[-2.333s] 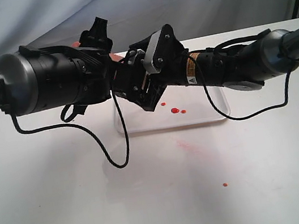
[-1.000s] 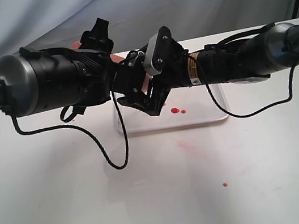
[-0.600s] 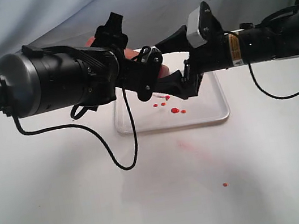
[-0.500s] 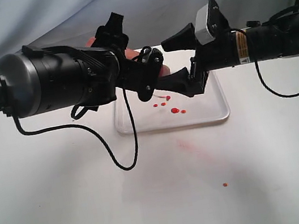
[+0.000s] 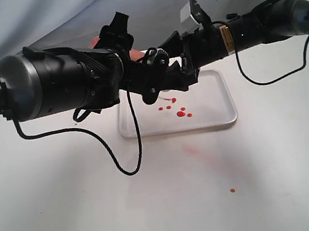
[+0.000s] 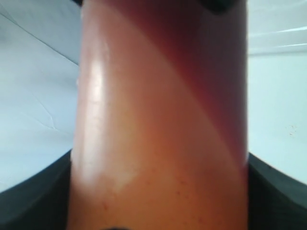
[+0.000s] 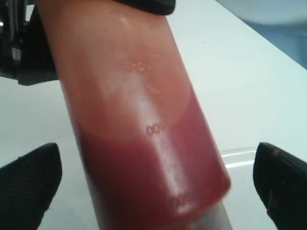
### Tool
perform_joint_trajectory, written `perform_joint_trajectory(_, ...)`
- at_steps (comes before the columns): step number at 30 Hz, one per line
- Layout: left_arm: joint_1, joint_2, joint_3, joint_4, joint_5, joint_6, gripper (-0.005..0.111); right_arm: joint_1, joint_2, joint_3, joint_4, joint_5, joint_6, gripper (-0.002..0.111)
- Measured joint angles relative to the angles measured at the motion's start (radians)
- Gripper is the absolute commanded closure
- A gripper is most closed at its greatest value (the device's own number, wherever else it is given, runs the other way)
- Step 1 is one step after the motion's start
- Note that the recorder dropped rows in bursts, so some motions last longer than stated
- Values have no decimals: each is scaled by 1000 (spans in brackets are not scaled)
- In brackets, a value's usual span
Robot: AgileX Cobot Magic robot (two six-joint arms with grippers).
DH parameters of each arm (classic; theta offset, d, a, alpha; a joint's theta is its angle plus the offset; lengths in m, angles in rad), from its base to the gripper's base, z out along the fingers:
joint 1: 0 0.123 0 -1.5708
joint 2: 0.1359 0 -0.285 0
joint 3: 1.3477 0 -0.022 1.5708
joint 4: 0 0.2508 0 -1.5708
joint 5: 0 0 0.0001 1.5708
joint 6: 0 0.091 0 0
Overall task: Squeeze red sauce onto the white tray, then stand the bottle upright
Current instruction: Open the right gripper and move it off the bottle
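Note:
The bottle (image 5: pixel 135 54) is held above the white tray (image 5: pixel 223 101), mostly hidden behind both arms, its nozzle out of sight. My left gripper (image 5: pixel 141 64) is shut on the bottle (image 6: pixel 158 120); black fingers (image 6: pixel 33 196) press both of its sides. My right gripper (image 5: pixel 184 63) is open around the bottle (image 7: pixel 144 143), with its fingers (image 7: pixel 31 184) well apart from the wall. Darker red sauce (image 7: pixel 148 177) fills the bottle's lower part. Several drops of red sauce (image 5: pixel 182 112) lie around the tray's middle.
A stray red drop (image 5: pixel 232 190) and a faint red smear (image 5: pixel 193 149) mark the white table in front of the tray. A black cable (image 5: pixel 126 161) loops down from the left arm. Blue cloth hangs behind the table.
My right gripper is still open and has moved to the right. More red drops lie on the tray. The left arm has lifted slightly.

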Motion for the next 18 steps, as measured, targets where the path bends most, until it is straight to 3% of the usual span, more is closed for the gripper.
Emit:
perform_joint_trajectory(6, 0, 0, 0, 2, -29, 0, 107, 68, 22, -49, -15, 34, 29, 3)
perform_joint_trajectory(8, 0, 0, 0, 2, -26, 0, 107, 77, 23, -49, -15, 51, 33, 9)
perform_joint_trajectory(10, 0, 0, 0, 2, -26, 0, 107, 76, 23, -49, -15, 56, 34, 26)
perform_joint_trajectory(15, 0, 0, 0, 8, -31, 12, 107, 76, 24, -52, -26, 54, 26, 102)
perform_joint_trajectory(16, 0, 0, 0, 6, -31, 12, 107, 76, 24, -52, -26, 54, 18, 108)
perform_joint_trajectory(18, 0, 0, 0, 6, -31, 13, 107, 76, 24, -52, -26, 52, 10, 108)
